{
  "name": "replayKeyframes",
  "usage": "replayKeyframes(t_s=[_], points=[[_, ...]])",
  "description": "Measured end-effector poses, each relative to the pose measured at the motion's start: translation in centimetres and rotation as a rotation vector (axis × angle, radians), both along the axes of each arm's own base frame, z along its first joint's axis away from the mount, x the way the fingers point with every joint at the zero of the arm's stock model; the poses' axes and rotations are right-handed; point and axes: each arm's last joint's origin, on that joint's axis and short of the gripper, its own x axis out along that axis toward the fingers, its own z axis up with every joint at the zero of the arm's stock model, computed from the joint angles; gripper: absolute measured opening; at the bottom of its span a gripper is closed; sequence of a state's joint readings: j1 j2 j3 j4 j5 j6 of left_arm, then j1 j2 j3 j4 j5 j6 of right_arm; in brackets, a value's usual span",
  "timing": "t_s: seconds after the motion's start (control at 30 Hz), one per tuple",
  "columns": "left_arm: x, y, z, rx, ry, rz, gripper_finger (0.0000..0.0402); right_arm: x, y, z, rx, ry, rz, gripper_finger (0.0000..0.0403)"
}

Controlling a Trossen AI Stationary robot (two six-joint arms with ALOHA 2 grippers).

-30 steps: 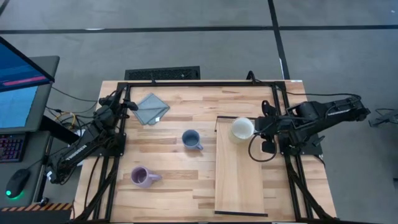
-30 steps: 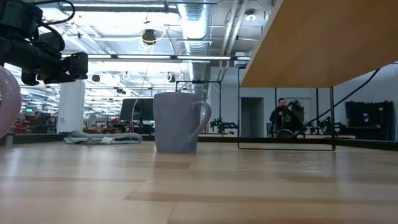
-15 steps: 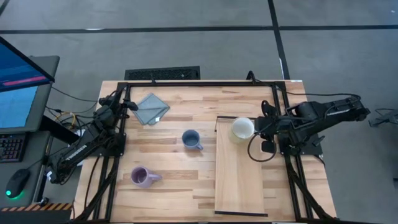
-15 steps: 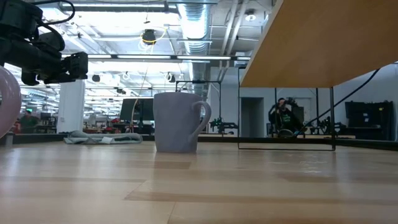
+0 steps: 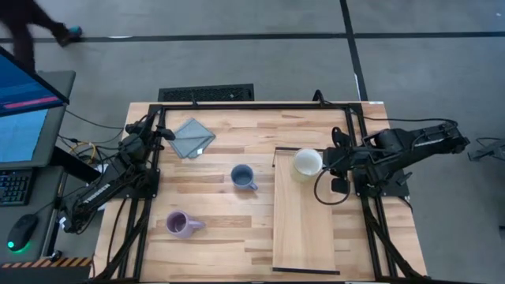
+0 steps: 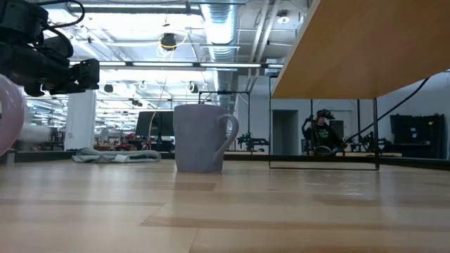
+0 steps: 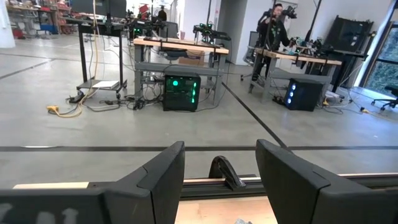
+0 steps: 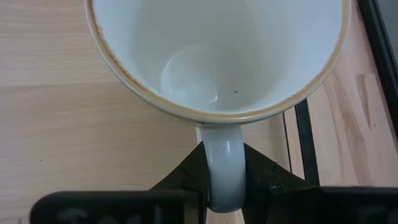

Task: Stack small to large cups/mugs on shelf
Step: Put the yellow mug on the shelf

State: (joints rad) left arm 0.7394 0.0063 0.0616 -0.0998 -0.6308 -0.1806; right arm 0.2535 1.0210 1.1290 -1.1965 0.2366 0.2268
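The cream-white mug [image 5: 307, 163] stands upright at the far end of the pale wooden shelf [image 5: 303, 225], mouth up. My right gripper [image 5: 327, 162] is beside it on its right, shut on its handle. The slate blue mug [image 5: 242, 176] stands on its base on the tabletop left of the shelf, and shows mid-table in the low view [image 6: 200, 137]. The lavender mug [image 5: 181, 225] stands upright near the table's near left. My left gripper [image 7: 221, 180] hangs open over the far left corner, close to the grey cloth [image 5: 193, 137]. My right gripper pinches the cream mug's handle [image 8: 224, 163] between its two fingers [image 8: 260, 173], one on each side of the loop. It comes at the handle from the table's right side. The mug is upright; whether its base rests on the shelf, I cannot tell.
The table's dark metal frame [image 5: 252, 106] runs along the far edge and both sides. The shelf's thin dark end frame [image 8: 303, 134] lies right by the held mug. In the low view the shelf's underside [image 6: 365, 42] hangs over the right. A person crosses the floor [image 5: 35, 28] beyond the table.
Neither arm nor any mug has moved. A person has come into the high view on the floor beyond the table's far left corner.
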Motion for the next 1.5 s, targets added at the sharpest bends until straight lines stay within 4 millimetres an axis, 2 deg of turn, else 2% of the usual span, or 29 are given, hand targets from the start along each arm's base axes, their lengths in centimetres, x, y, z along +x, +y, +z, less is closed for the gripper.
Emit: replayKeyframes(t_s=[0.63, 1.2, 1.5], points=[[0.0, 0.0, 0.0, 0.0, 0.0, 0.0, 0.0189, 0.03, 0.01, 0.02, 0.001, -0.004, -0.001, 0.0089], [0.0, 0.0, 0.0, 0.0, 0.0, 0.0, 0.0189, 0.02, 0.01, 0.03, 0.002, -0.004, -0.001, 0.0149], [0.0, 0.0, 0.0, 0.0, 0.0, 0.0, 0.0189, -0.01, 0.0, 0.02, 0.005, -0.002, -0.007, 0.0212]])
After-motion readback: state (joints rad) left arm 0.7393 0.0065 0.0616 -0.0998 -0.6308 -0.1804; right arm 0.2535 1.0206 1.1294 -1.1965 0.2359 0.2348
